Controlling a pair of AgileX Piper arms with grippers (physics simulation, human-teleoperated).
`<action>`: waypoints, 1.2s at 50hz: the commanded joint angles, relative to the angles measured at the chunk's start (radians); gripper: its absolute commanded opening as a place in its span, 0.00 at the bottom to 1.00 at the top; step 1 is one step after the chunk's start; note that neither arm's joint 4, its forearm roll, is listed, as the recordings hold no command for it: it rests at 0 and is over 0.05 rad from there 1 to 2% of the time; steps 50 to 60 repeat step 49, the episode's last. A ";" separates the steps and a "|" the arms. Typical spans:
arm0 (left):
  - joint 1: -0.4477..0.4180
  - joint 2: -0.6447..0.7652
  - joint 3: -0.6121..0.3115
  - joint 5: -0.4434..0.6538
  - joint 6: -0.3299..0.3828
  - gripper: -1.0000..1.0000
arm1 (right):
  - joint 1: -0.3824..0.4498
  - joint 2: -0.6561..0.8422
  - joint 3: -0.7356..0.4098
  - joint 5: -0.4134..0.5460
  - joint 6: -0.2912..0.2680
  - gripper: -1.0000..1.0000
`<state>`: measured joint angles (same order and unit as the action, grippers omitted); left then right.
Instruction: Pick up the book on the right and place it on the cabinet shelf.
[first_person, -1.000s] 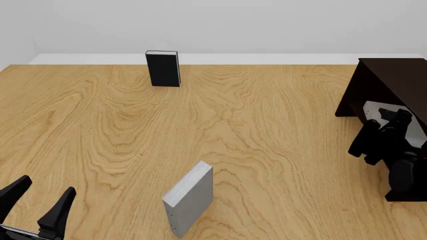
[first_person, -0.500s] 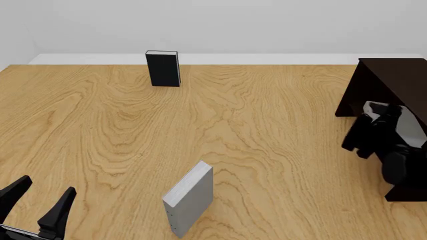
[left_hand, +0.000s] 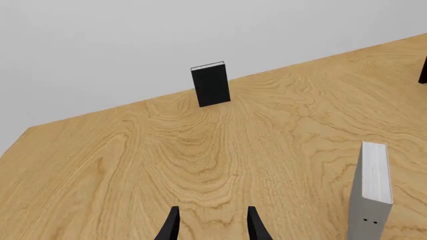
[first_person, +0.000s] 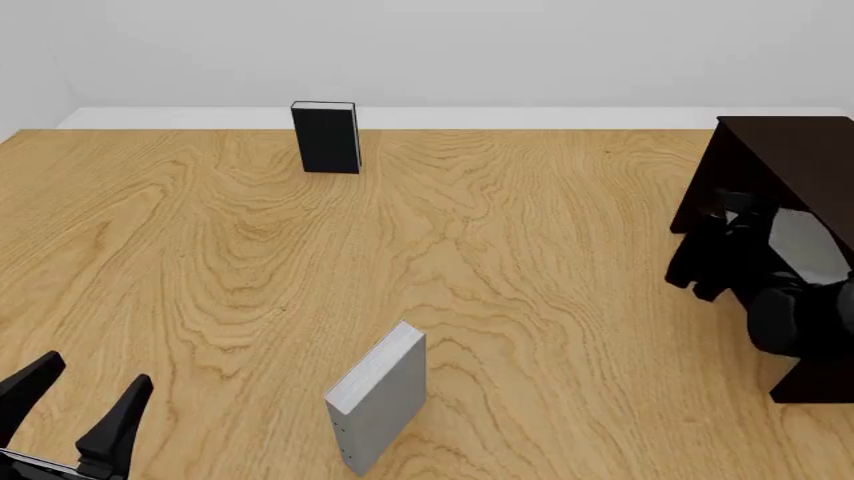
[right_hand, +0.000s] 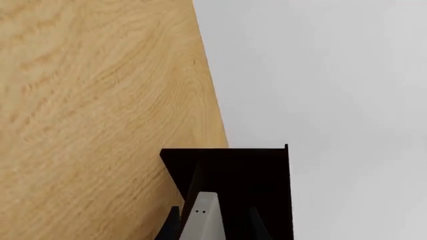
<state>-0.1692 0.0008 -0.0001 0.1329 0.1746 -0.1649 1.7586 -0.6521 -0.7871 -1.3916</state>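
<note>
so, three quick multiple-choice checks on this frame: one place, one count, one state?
1. Where does the black book stand?
A. beside the left arm
B. inside the cabinet
C. at the table's far edge, near the wall

2. How many books show in the front view?
A. three
B. two
C. four

3. What are the right arm's fingers doing?
A. open, empty
B. shut on the pale book
C. shut on the black book

Answers:
1. C: it stands upright at the far edge, apart from everything else.
2. A: the black book, the grey book and the pale book.
3. A: the open fingers are backing away from the pale book, which stays in the cabinet.
</note>
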 joint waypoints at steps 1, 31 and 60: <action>-0.002 0.000 0.000 0.001 -0.002 1.00 | 0.047 -0.068 -0.026 0.069 0.026 1.00; -0.007 0.001 0.000 -0.009 0.000 1.00 | 0.135 -0.435 0.020 0.334 0.226 1.00; -0.012 0.001 0.000 -0.015 -0.001 1.00 | 0.154 -0.689 0.048 0.523 0.321 1.00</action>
